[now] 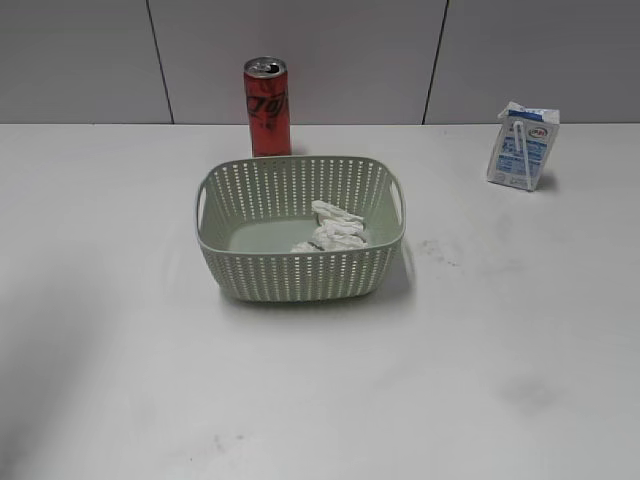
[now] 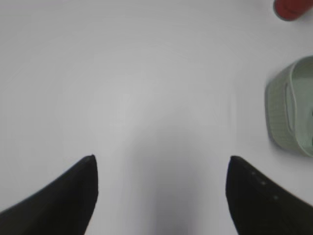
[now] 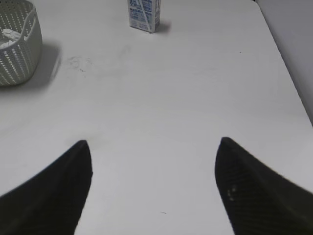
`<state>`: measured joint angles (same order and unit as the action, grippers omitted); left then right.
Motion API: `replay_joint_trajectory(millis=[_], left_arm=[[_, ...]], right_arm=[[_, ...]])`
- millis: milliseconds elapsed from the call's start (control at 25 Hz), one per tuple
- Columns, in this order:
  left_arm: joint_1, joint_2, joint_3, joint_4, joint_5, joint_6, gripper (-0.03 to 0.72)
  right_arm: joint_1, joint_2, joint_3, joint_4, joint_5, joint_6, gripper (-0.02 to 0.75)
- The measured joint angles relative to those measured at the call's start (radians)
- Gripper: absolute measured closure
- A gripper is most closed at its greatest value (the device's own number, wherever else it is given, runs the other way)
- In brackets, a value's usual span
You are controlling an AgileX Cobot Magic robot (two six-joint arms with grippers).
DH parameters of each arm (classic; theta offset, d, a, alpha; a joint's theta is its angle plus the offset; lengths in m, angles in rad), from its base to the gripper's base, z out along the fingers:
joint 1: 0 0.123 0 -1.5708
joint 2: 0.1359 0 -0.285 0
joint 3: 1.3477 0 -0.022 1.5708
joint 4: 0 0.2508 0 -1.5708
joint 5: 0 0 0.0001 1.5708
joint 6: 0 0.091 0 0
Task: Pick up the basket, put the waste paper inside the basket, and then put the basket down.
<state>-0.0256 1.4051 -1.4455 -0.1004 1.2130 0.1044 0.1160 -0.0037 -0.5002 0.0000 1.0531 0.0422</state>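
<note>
The pale green basket (image 1: 300, 265) stands upright on the white table at the middle of the exterior view. White crumpled waste paper (image 1: 333, 230) lies inside it, toward its right side. The basket also shows at the right edge of the left wrist view (image 2: 286, 112) and at the top left of the right wrist view (image 3: 17, 46), with paper (image 3: 9, 38) inside. My left gripper (image 2: 161, 159) is open and empty over bare table, left of the basket. My right gripper (image 3: 154, 142) is open and empty over bare table, right of the basket. Neither gripper shows in the exterior view.
A red drink can (image 1: 266, 106) stands just behind the basket; it also shows in the left wrist view (image 2: 293, 9). A blue-and-white drink carton (image 1: 524, 147) stands at the back right and shows in the right wrist view (image 3: 144, 13). The table's right edge (image 3: 286, 73) is near.
</note>
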Motion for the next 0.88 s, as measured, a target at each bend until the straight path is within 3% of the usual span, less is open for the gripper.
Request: replay_joint_trajectory(millis=[480, 880], left_arm=[[0.001, -0.757, 0.607, 0.024, -0.039, 0.013, 0.095], [0.001, -1.182, 0.876, 0.016, -0.049, 0.013, 0.095]], right_arm=[[0.0, 0.0, 0.0, 0.0, 0.0, 0.0, 0.148], [0.0, 0.0, 0.0, 0.0, 0.0, 0.0, 0.148]])
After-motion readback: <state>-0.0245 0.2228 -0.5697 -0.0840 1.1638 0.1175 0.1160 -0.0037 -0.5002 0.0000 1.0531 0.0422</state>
